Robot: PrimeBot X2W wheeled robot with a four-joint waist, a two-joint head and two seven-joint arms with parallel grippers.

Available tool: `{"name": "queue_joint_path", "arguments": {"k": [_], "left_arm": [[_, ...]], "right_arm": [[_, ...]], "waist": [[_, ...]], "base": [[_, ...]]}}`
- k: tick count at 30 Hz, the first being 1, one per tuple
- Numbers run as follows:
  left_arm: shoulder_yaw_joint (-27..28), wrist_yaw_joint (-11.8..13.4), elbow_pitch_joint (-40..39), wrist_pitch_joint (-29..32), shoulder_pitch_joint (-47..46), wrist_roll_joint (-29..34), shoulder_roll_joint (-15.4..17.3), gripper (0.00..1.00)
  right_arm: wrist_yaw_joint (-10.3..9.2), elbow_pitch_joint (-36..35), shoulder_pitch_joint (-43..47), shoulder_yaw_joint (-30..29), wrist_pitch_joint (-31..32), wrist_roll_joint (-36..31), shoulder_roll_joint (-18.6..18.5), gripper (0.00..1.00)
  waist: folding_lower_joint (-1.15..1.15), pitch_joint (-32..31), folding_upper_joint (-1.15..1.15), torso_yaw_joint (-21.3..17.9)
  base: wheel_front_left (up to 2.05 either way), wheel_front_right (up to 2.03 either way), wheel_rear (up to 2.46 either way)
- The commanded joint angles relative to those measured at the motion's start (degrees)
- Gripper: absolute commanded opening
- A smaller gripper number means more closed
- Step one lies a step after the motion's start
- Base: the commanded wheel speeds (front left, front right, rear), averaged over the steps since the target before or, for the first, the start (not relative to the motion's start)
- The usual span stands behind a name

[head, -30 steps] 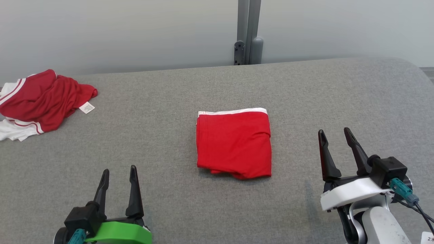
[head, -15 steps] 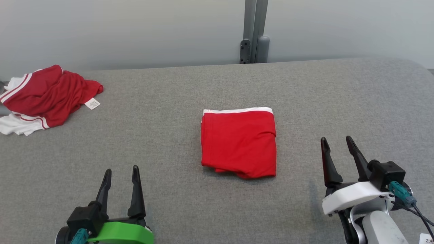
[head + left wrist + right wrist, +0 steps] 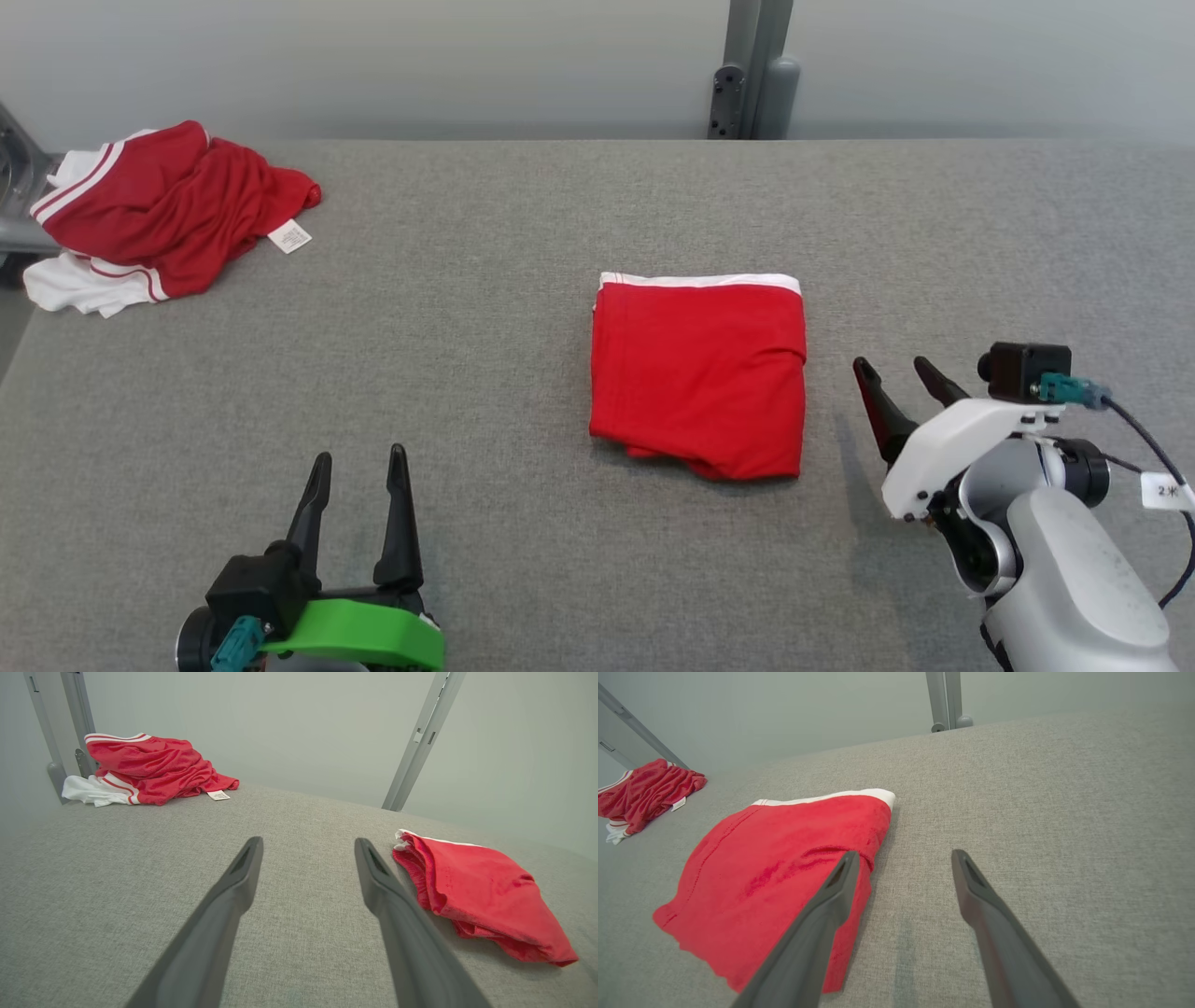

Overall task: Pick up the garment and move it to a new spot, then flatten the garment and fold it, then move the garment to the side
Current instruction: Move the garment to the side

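Head cam has panned since a second ago, so the whole scene slid. The real change is the right gripper (image 3: 891, 366): it has pitched forward and dropped, and is nearer the folded garment (image 3: 700, 373). Everything else is as before.

- table (image 3: 485, 392): one, grey padded top, carries everything.
- folded garment: one, red, white waistband on its far edge. It lies flat mid-table as a tidy rectangle with a slightly lumpy near edge. Folding looks done; my read is that only the move aside is left.
- clothes heap (image 3: 168, 219): one, red and white, well off to the garment's far left. Can't tell how many pieces.
- Grippers: two, four fingers.
  - right gripper is just beside the garment's right edge, not touching. Fingers are spread with nothing between them, probably lining up an edge pinch.
  - left gripper (image 3: 360, 455) is well off to the garment's near left. Fingers are spread and empty; it looks parked clear.
- label (image 3: 290, 236): one, white, on the heap's garment-facing side.
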Motion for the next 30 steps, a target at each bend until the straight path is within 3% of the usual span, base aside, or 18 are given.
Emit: {"name": "queue_joint_path", "arguments": {"k": [1,16,17,18,20,21,30], "left_arm": [[-0.4,0.1,0.1,0.0,-1.3,-0.5,0.1,1.00],[-2.4,1.1,0.1,0.1,-2.8,-1.8,0.1,1.00],[-2.3,1.1,0.1,0.0,-2.8,-1.8,0.1,1.00],[-2.2,1.2,0.0,0.0,-2.8,-1.8,0.1,1.00],[-2.2,1.3,0.0,0.0,-2.8,-1.7,0.1,1.00],[-2.2,1.3,-0.2,0.0,-2.9,-1.6,0.1,1.00],[-2.0,0.6,-1.2,0.0,-3.6,-0.3,0.1,1.00]], "right_arm": [[0.00,1.0,-1.4,0.5,1.0,1.0,-0.8,1.00],[0.00,14.7,-10.2,7.1,7.5,8.8,-3.2,1.00],[0.00,15.2,-10.3,7.6,7.7,9.1,-3.3,0.71],[0.00,15.5,-10.6,8.1,7.6,9.4,-3.4,0.33],[0.00,15.8,-11.1,9.0,6.8,9.3,-3.8,0.07],[0.00,15.8,-11.5,9.6,6.3,9.3,-4.0,0.00],[-0.02,14.1,-14.6,13.7,2.2,9.7,-7.1,0.00]], "waist": [[0.00,1.8,0.00,1.9],[0.00,5.6,0.00,7.5],[0.00,5.7,0.00,7.5],[0.00,5.8,0.00,7.5],[0.00,6.0,0.00,7.2],[0.00,6.1,0.00,6.9],[0.00,7.7,0.00,1.5]], "base": [[0.00,0.00,0.00],[0.00,0.00,0.00],[0.00,0.00,0.00],[0.00,0.00,0.00],[0.00,0.00,0.00],[0.00,0.00,0.00],[0.00,0.00,0.00]]}}
